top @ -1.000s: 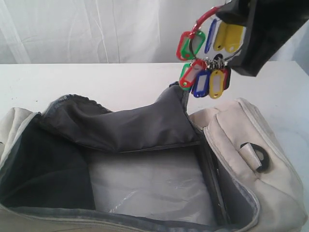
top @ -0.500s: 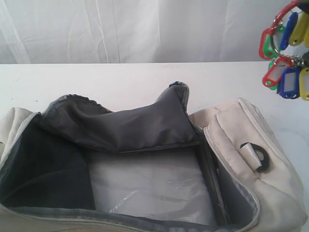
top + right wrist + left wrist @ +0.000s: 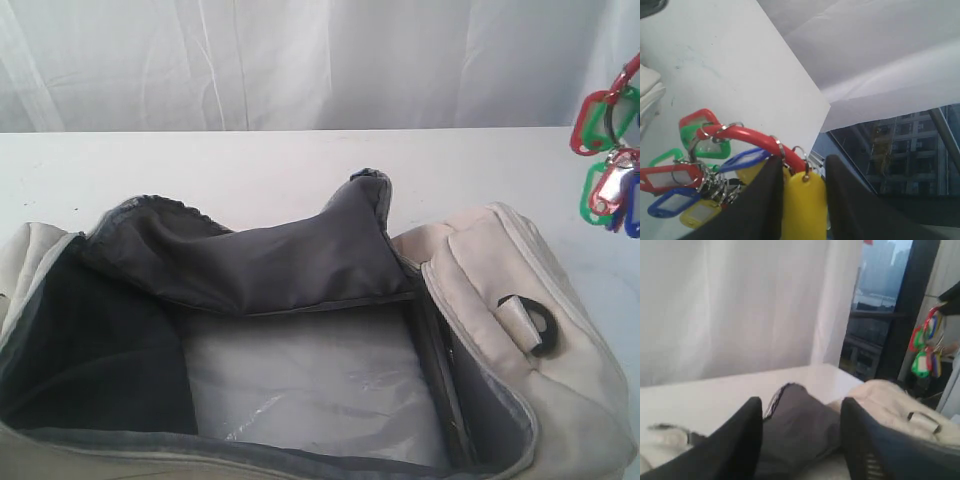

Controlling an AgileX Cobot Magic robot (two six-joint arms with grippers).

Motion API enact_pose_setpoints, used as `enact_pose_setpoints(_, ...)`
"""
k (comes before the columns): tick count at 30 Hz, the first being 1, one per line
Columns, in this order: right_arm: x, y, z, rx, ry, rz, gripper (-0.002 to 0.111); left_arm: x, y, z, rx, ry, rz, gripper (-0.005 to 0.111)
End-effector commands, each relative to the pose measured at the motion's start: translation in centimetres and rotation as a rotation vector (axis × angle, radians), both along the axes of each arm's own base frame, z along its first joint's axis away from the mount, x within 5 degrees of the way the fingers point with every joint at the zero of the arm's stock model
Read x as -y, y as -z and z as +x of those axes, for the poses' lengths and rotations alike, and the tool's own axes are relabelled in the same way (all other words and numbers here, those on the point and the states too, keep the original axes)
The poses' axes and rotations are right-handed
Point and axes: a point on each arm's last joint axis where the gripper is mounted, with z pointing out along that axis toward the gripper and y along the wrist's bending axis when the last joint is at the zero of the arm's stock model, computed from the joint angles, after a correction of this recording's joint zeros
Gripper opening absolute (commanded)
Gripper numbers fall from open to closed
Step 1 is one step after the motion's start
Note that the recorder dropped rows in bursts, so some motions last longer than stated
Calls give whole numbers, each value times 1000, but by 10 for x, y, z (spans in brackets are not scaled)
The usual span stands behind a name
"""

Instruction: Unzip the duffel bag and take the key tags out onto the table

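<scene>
Carried off by the right gripper point(image 3: 802, 170), the bunch of small red, green, blue and yellow plastic key tags point(image 3: 600, 125) on metal rings has gone from above the bag's end a second ago to the very edge of the exterior view. That gripper's two black fingers are pinched closed on a yellow tag and the big red ring point(image 3: 747, 134). The rest of the bunch dangles in the air beneath them, over the wide plain white table point(image 3: 200, 170).

The large cream-white fabric duffel bag point(image 3: 480, 270) lies unzipped, below and off to one side of the right gripper. The left gripper point(image 3: 800, 440) has its fingers spread well apart with nothing between them. The bag's dark grey lining flap point(image 3: 260, 260) lies just ahead of its fingertips.
</scene>
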Motion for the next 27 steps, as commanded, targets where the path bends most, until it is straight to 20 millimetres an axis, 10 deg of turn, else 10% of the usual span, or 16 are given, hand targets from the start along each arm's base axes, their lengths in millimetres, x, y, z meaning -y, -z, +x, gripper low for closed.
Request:
enact_pose_setpoints(1, 8, -1, -1, 17, 33, -5, 0, 0, 33, 10, -123, -35, 21, 58)
enact_pose_setpoints(20, 12, 12, -3, -35, 79, -27, 0, 3, 62, 34, -358, -92, 71, 56)
enact_pose_setpoints(27, 12, 12, -3, -35, 77, -21, 0, -3, 69, 47, -404, -206, 120, 13)
